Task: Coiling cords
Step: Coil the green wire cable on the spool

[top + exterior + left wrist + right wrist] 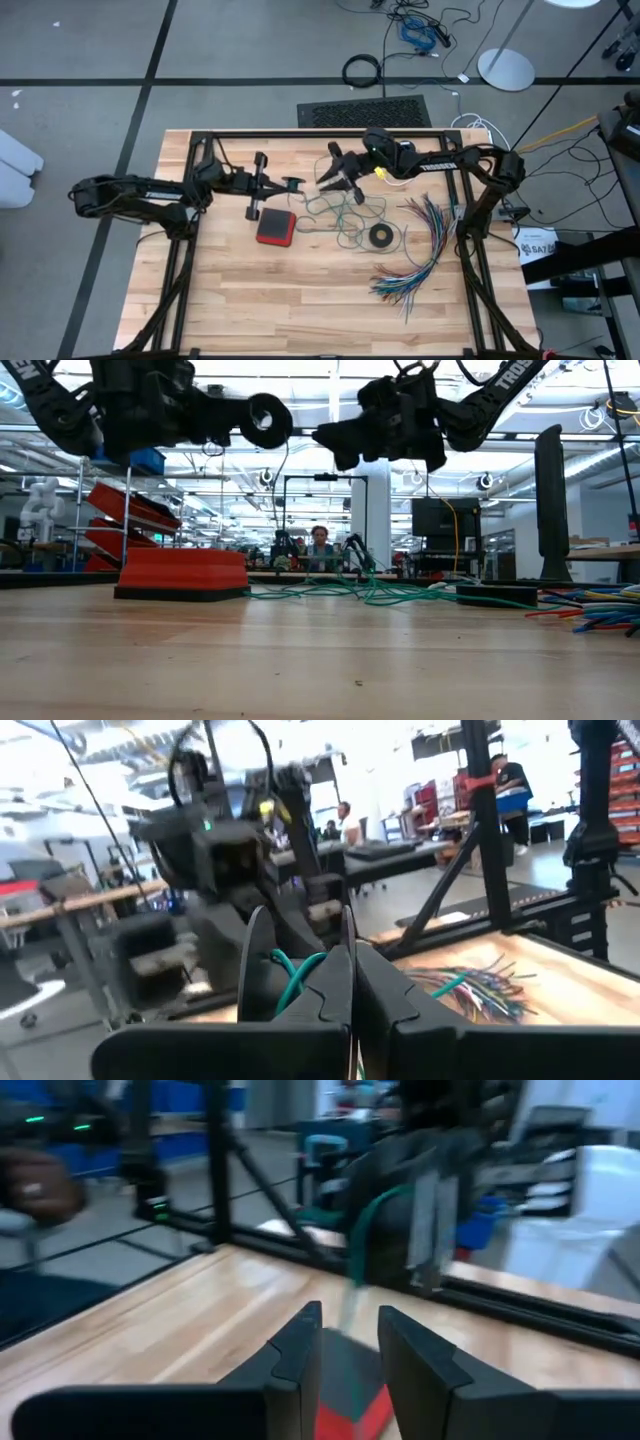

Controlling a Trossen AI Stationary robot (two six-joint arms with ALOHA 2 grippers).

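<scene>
here the left gripper (296,183) is clenched on a black spool with the teal-green cord (297,975) on it, raised above the table (230,290). the right gripper (333,170) hangs just right of it; i cannot tell if it grips anything.

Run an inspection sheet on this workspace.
Surface: wooden table, no damage seen.
Job's things: teal cord lies loosely tangled mid-table, not coiled.
Clutter: red block, black tape ring, fanned multicoloured wires.
Grippers: left hand raised, shut on a black spool with teal cord on it; right hand raised, open, empty.
Cables: loose floor cables behind the table.
Surroundings: person far behind, floor mat.
</scene>
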